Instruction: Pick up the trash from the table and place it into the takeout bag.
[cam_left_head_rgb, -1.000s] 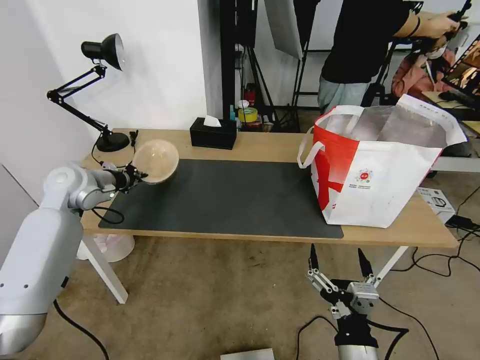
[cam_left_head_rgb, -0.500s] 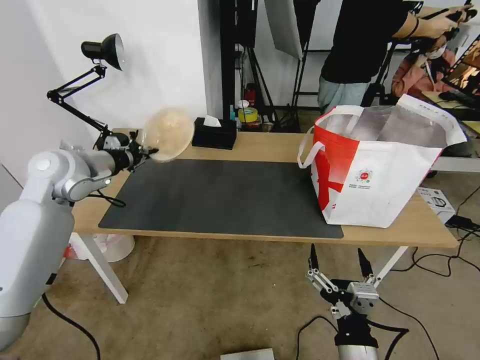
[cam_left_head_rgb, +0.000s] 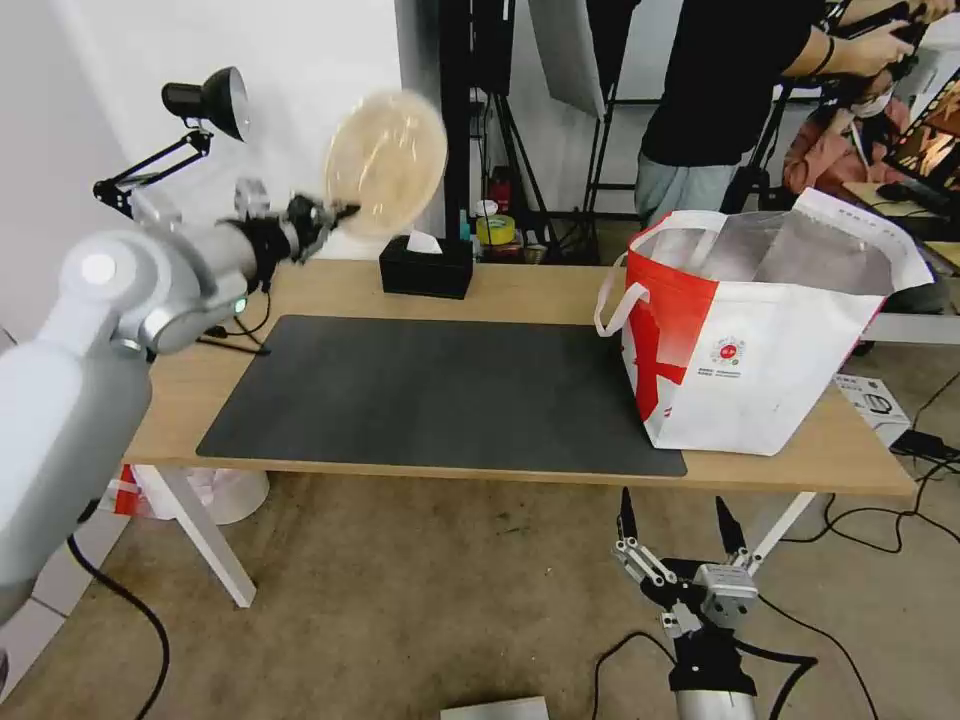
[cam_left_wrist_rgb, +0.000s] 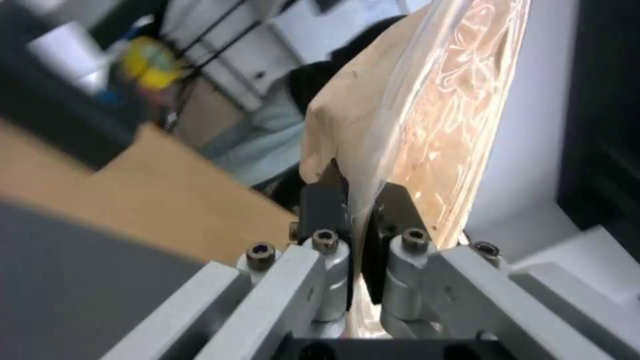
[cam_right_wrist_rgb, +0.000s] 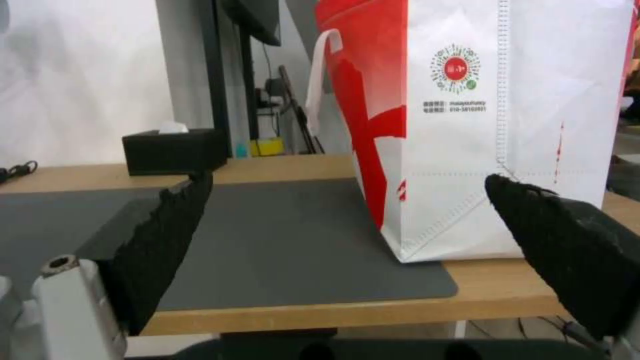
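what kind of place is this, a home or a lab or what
Probably a studio or robot lab: light stands and a softbox behind the table, cables on the bare floor.

Left arm raised at ten o'clock, left hand (cam_left_head_rgb: 322, 214) clamped tight; right hand (cam_left_head_rgb: 678, 520) hangs low at five o'clock, fingers spread.

One of nearly everything — two grippers

One beige pulp bowl (cam_left_head_rgb: 385, 163), raised at about ten o'clock above the table (cam_left_head_rgb: 520, 290); one takeout bag (cam_left_head_rgb: 760, 340) at three o'clock; one dark mat (cam_left_head_rgb: 440, 395) at the centre; one black tissue box (cam_left_head_rgb: 427, 266) at twelve o'clock; one desk lamp (cam_left_head_rgb: 205, 105) at ten o'clock — two grippers: left gripper (cam_left_head_rgb: 320, 215), right gripper (cam_left_head_rgb: 675, 525).
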